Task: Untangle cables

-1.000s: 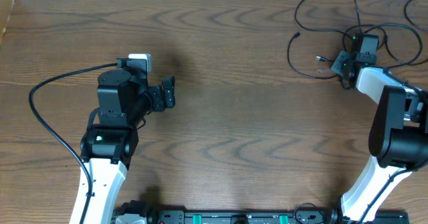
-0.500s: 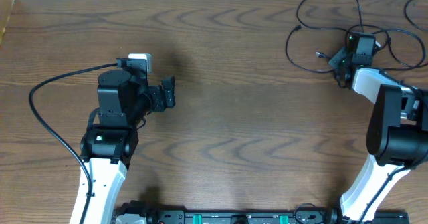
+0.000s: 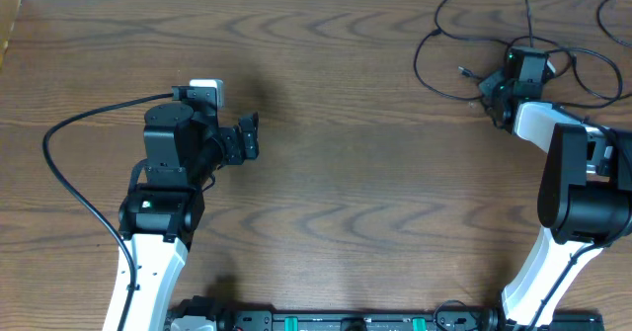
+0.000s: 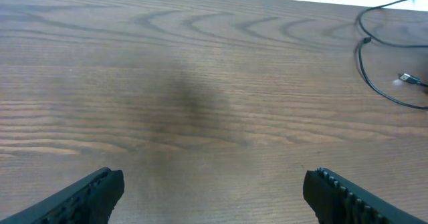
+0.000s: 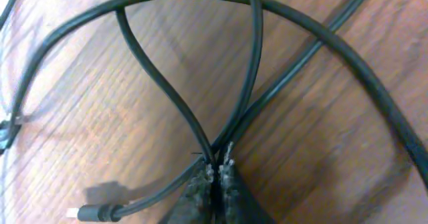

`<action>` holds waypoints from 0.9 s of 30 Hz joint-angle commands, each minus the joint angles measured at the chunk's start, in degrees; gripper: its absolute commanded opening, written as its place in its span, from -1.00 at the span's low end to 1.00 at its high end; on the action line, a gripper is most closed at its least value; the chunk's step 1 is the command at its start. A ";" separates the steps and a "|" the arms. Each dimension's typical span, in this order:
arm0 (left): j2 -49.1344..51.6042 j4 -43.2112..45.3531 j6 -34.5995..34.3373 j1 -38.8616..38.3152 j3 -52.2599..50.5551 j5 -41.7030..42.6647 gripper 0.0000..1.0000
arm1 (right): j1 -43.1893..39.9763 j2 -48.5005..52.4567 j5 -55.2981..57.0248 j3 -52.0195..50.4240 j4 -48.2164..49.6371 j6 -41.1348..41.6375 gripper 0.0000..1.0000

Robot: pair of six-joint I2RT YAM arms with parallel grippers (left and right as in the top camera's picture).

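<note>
The surface (image 3: pixel 346 173) is dark brown with a wavy wood-grain pattern. The cables (image 5: pixel 257 43) are plain black. The left claw (image 4: pixel 217 194) and right claw (image 5: pixel 215 172) are black. The left arm (image 3: pixel 163 153) and right arm (image 3: pixel 583 193) are black above and white below.

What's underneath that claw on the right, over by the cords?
Looped black cables on the wooden table; the right end effector pinches them where the strands meet. From overhead, its body hides the pinched spot.
</note>
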 commanded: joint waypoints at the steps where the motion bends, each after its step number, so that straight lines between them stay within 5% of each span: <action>1: 0.22 -0.11 0.76 0.02 1.27 -0.59 0.81 | 0.17 -2.10 -4.17 1.25 -2.69 -5.11 -0.36; 3: 0.22 -0.11 0.76 0.02 1.27 -0.59 0.82 | 0.17 -4.13 -4.61 1.25 -4.52 -7.26 -0.12; 4: 0.22 -0.11 0.76 0.02 1.27 -0.59 0.81 | 0.17 -5.81 -4.55 1.25 -5.95 -8.90 0.25; 5: 0.22 -0.11 0.76 0.02 1.27 -0.59 0.82 | 0.17 -7.50 -4.55 1.25 -7.28 -10.40 0.83; 6: 0.22 -0.11 0.74 0.02 1.27 -0.59 0.82 | 0.17 -9.03 -4.55 1.25 -8.61 -11.69 0.99; 18: 0.22 -0.11 0.76 0.02 1.27 -0.59 0.82 | 0.17 -32.44 -4.55 1.25 -23.89 -20.83 0.98; 27: 0.22 -0.11 0.76 0.02 1.27 -0.59 0.81 | 0.15 -36.13 -4.50 1.22 -27.39 -20.83 0.99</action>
